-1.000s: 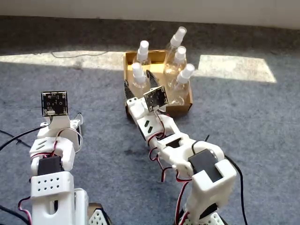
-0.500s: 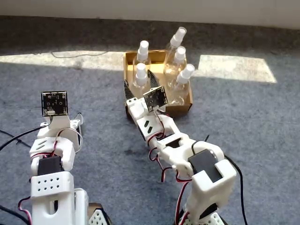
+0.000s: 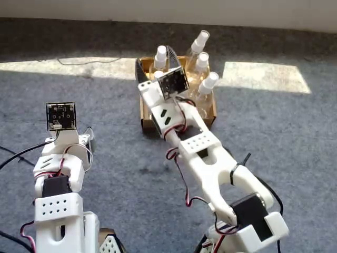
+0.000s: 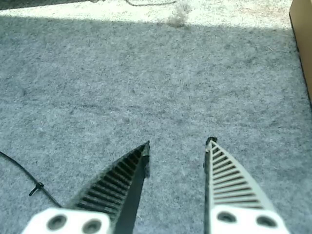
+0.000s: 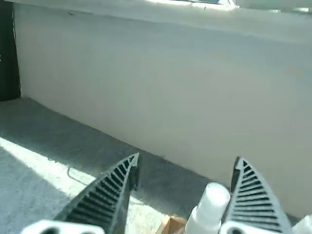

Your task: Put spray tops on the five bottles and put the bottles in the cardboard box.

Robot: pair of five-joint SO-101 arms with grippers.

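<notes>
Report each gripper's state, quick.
Left gripper: open, empty, over the carpet.
Right gripper: open, empty, above a spray top.

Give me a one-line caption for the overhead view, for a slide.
Right gripper, open, over the spray-topped bottles standing in the cardboard box; left arm folded up nearby.

The bottles (image 3: pixel 201 60) stand in the box (image 3: pixel 209 118); the right gripper (image 3: pixel 153 55) hangs above its rear left part.

floor: grey carpet (image 3: pixel 105 137) | light: 2 sunlit patches (image 3: pixel 263 76) | wall (image 5: pixel 170 87): pale, at far edge | thin line (image 3: pixel 87 61), maybe cable
</notes>
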